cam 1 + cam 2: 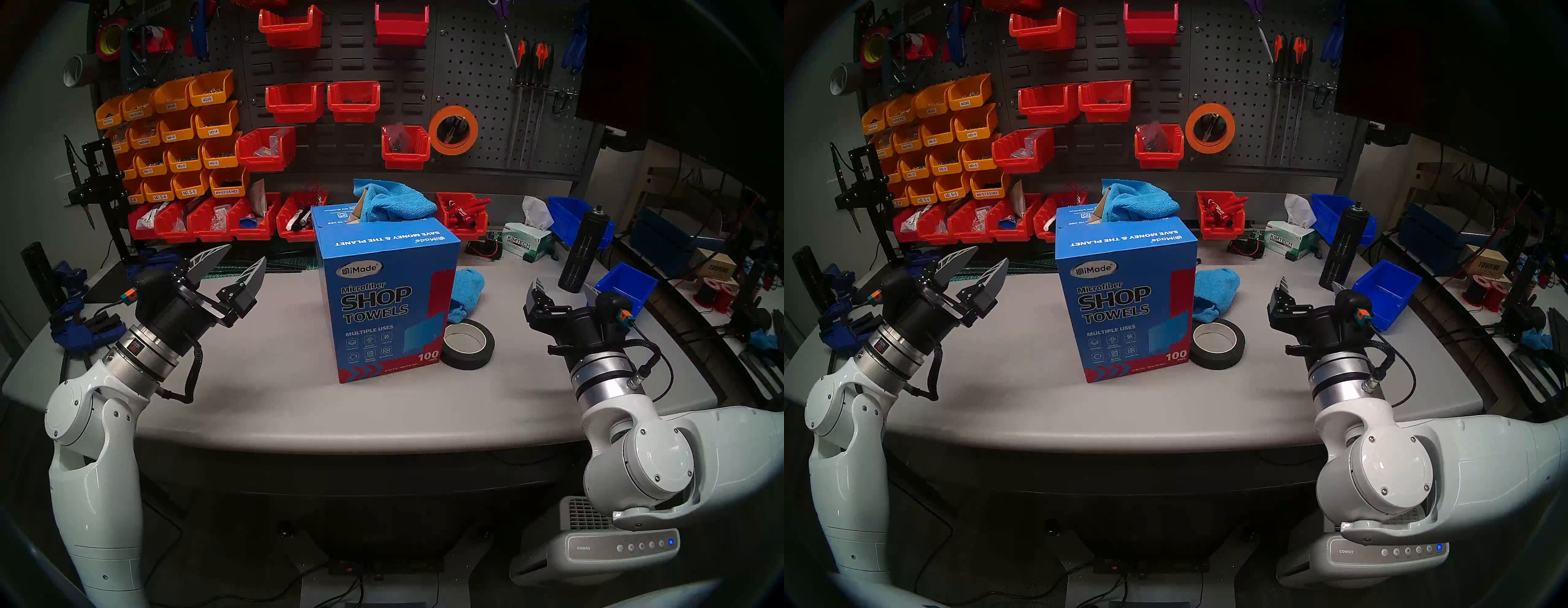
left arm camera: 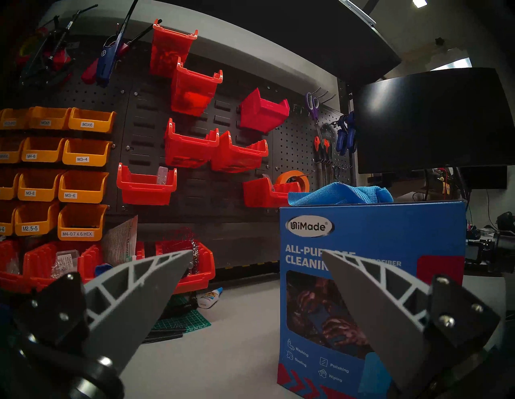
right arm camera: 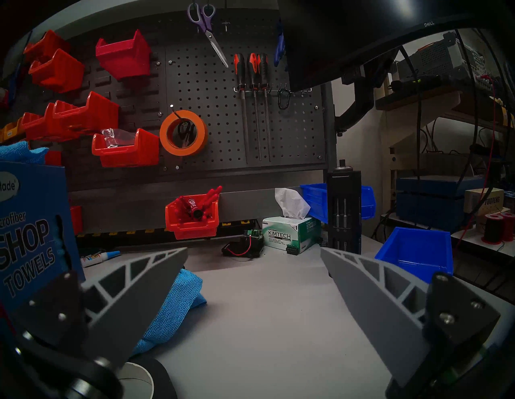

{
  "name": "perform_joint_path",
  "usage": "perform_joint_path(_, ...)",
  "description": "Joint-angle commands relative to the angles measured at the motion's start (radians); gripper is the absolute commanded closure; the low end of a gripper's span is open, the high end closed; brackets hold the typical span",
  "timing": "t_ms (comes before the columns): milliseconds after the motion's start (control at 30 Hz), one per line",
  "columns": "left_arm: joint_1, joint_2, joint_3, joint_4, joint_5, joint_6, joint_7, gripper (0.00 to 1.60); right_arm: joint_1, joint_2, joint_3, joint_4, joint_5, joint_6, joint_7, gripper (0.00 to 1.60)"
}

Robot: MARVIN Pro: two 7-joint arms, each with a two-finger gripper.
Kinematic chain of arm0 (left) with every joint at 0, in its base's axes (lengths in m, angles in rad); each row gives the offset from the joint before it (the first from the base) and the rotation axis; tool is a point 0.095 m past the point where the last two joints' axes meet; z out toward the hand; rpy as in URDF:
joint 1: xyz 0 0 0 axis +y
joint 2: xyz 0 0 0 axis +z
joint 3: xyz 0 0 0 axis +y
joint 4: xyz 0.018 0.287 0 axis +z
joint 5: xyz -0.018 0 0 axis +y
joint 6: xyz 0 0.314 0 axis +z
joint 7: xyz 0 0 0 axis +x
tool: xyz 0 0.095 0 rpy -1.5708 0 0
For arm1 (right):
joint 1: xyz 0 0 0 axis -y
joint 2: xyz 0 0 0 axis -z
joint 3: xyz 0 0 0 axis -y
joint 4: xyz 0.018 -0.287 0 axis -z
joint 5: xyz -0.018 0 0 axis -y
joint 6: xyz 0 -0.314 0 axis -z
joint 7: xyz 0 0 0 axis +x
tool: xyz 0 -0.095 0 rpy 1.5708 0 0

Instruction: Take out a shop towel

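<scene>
Two sets of jaws spread wide, empty, flanking carton (image 1: 388,293) on counter (image 1: 263,382). Shop towel (image 1: 392,201) bunched atop carton's opening. Likely risk: light carton tipping or dragging along if towel snags during pull.

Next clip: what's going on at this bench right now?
Nothing is being handled. The left gripper and right gripper both hang open and empty on either side of the tall blue printed shop-towel carton. A crumpled sky-blue microfibre towel sticks out of the carton's top opening. Another blue towel lies on the grey table beside the carton, next to a black tape roll.
</scene>
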Motion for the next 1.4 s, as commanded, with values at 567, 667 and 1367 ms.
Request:
perform_joint_path(567,0.013,-0.014,0.010,-0.037,0.022,-0.015,-0.013,0.00,0.018,-0.008,0.016,-0.009,-0.028,0.043,-0.046,0.00)
perform_joint_path(667,0.013,-0.015,0.010,-0.037,0.023,-0.015,-0.015,0.00,0.018,-0.009,0.016,-0.009,-0.029,0.044,-0.048,0.00)
perform_joint_path(1367,0.010,-0.019,0.008,-0.036,0.027,-0.013,-0.019,0.00,0.018,-0.010,0.016,-0.009,-0.029,0.045,-0.050,0.00)
